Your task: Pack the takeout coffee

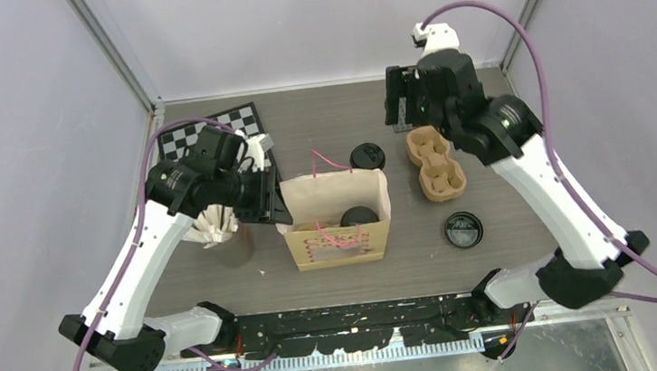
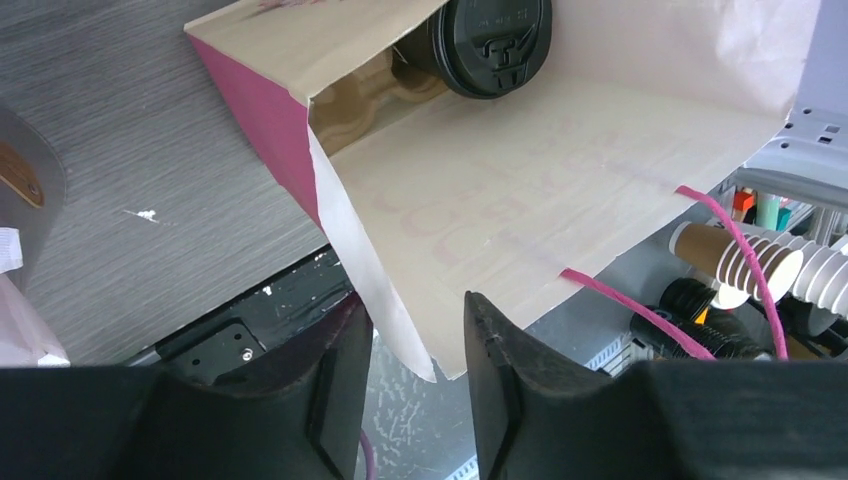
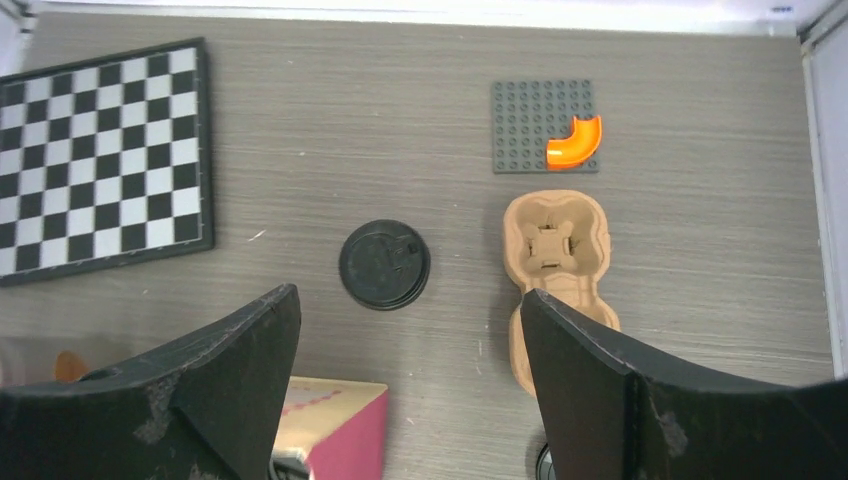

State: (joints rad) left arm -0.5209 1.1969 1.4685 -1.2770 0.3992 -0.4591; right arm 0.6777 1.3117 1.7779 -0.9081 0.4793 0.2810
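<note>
Table (image 3: 300,130), cup (image 3: 385,265), orange piece (image 3: 573,143): right-wrist.

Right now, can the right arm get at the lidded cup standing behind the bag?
Probably yes. The right gripper hangs open above, and the lidded cup stands clear of the bag and the carrier, with nothing covering it.

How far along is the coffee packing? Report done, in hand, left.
Done: one lidded cup sits in the paper bag. In hand: nothing; left fingers straddle the bag's edge, right fingers open above the table. Left: the second cup beyond the bag.
</note>
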